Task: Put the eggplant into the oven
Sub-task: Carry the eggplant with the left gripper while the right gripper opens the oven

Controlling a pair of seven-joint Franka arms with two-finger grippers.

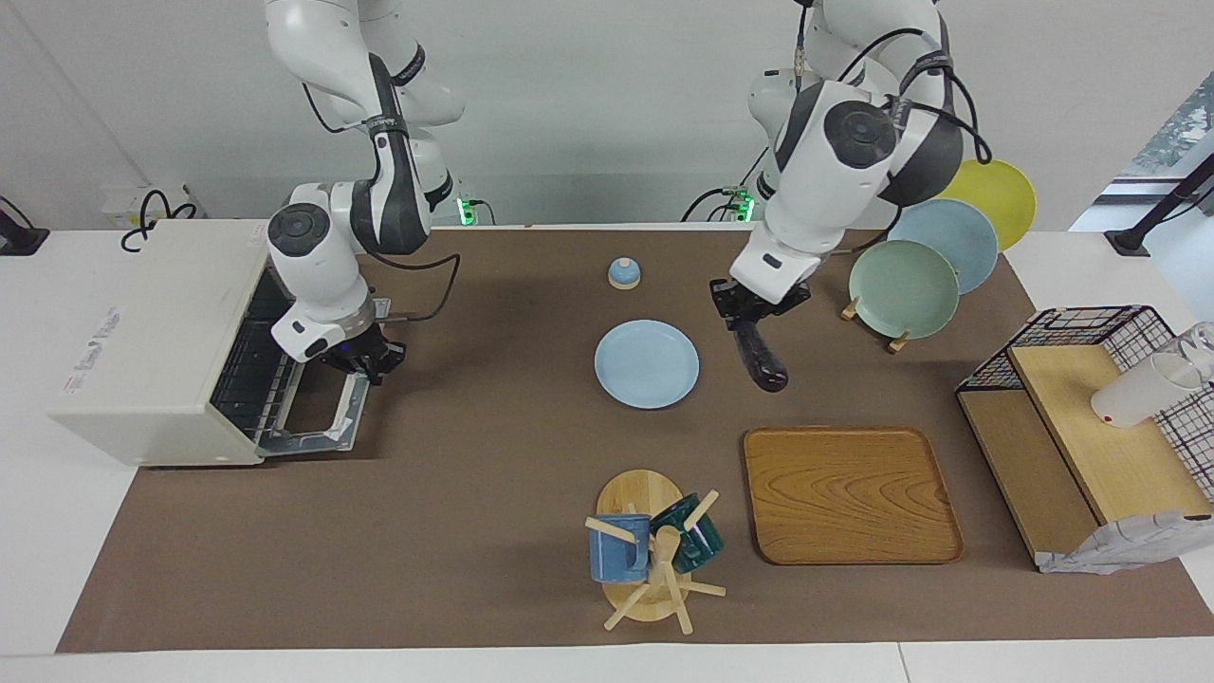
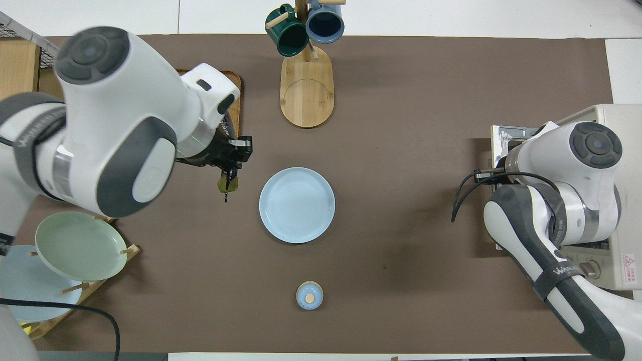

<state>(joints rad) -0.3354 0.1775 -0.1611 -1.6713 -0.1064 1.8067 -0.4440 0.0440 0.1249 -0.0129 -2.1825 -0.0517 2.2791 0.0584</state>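
The eggplant (image 1: 762,359) is long, glossy and dark purple. It hangs tilted from my left gripper (image 1: 746,318), which is shut on its stem end, over the brown mat beside the light blue plate (image 1: 646,363). In the overhead view only its stem end (image 2: 227,183) shows under the left gripper (image 2: 233,156). The off-white oven (image 1: 156,341) stands at the right arm's end of the table with its door (image 1: 318,417) dropped open and the wire rack showing. My right gripper (image 1: 368,359) is low over the door's edge. The right arm hides it in the overhead view, where the oven (image 2: 624,125) also shows.
A wooden tray (image 1: 849,493) and a mug tree (image 1: 654,555) lie farther from the robots than the plate. A small blue knobbed lid (image 1: 623,273) lies nearer. A plate rack (image 1: 903,287) and a black wire basket shelf (image 1: 1091,408) stand at the left arm's end.
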